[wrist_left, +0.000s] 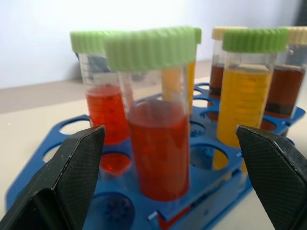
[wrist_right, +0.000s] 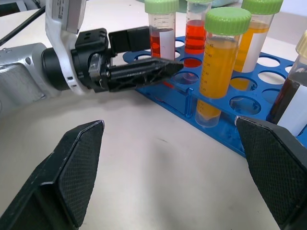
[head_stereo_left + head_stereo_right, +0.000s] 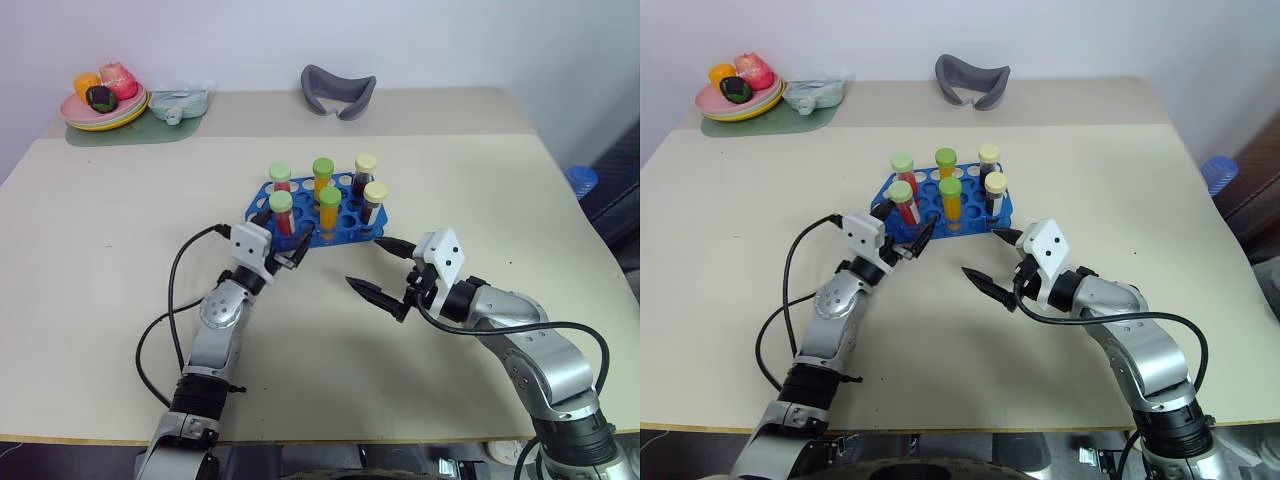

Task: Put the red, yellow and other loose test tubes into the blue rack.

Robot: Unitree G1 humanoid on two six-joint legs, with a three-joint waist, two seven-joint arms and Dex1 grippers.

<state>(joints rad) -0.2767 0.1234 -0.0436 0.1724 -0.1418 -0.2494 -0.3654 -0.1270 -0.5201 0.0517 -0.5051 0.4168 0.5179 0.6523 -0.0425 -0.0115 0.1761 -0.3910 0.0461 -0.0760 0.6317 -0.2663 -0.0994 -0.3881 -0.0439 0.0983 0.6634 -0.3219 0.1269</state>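
- The desk [image 3: 120, 300] is pale and carries everything; the blue rack [image 3: 262, 199] stands a little beyond its middle, toward the far edge.
- The right arm [image 3: 530, 345] comes in from the desk's near right corner, elbow bent, forearm angled toward the middle of the desk, its wrist roughly level.
- The left arm [image 3: 215, 340] rises from the near edge left of centre and slants forward and slightly rightward up to the rack's near left corner.
- A grey curved headrest-like thing [image 3: 338, 90] lies by the far edge; a stack of plates with toy food [image 3: 103, 105] sits at the far left corner on a green mat [image 3: 120, 133].
- The rack holds six capped tubes upright: two red tubes with green caps [image 3: 281, 215] on its left side, two yellow tubes with green caps [image 3: 329, 212] in the middle, two dark tubes with cream caps [image 3: 374, 203] on its right side.
- The right gripper [image 3: 384, 268] hovers above the desk just near of the rack's right end, fingers spread wide, grasping nothing.
- The left gripper [image 3: 288, 252] is at the rack's near left corner, its fingers [image 1: 72, 167] released and standing apart on either side of the nearest red tube [image 1: 156, 143], which sits in its hole with a gap to each finger.
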